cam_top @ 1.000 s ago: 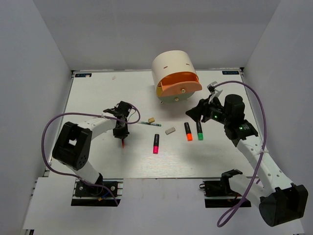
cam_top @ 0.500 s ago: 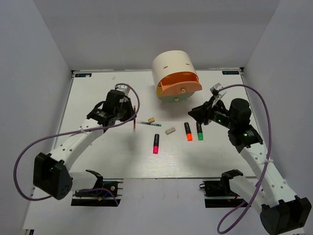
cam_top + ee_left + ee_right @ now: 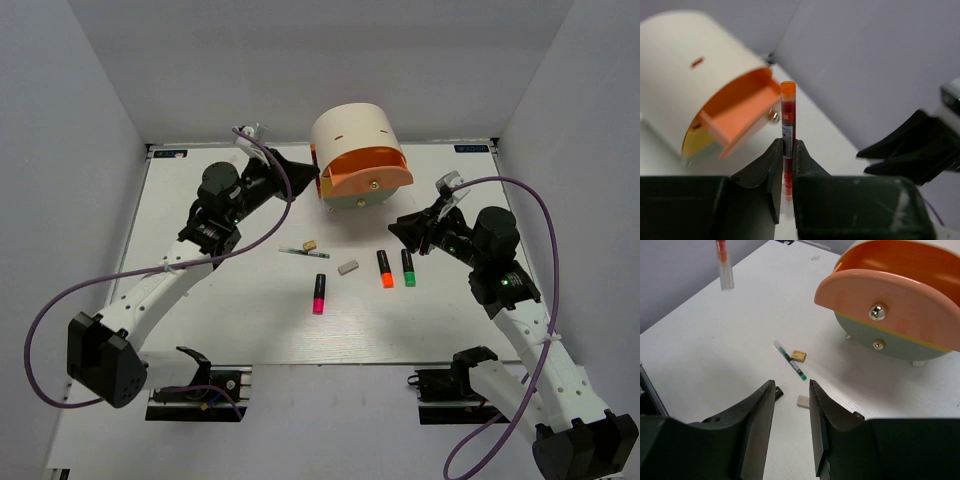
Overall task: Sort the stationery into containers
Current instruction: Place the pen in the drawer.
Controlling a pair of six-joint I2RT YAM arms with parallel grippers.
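Nearest on the worktop (image 3: 250, 330), well in front of the organiser (image 3: 350, 135), lies the pink-tipped highlighter (image 3: 319, 293). Closer to the organiser, the orange-tipped highlighter (image 3: 385, 268) and green-tipped highlighter (image 3: 408, 267) lie side by side, with the grey eraser (image 3: 348, 267) to their left. Next come the thin green-and-white pen (image 3: 304, 253) and, just beside it, the tan eraser (image 3: 311, 244).

The right end effector (image 3: 791, 387) hangs in front and to the right of the organiser. Its jaws are partly parted and nothing is between them.

The left end effector (image 3: 788, 150) is raised just left of the organiser, jaws closed on a red pen (image 3: 787, 125) with its orange cap outward. The pen is not over the drawer.

The organiser's salmon-orange top drawer (image 3: 370, 175) stands pulled out. The yellow and grey-green drawers below it are pushed in.
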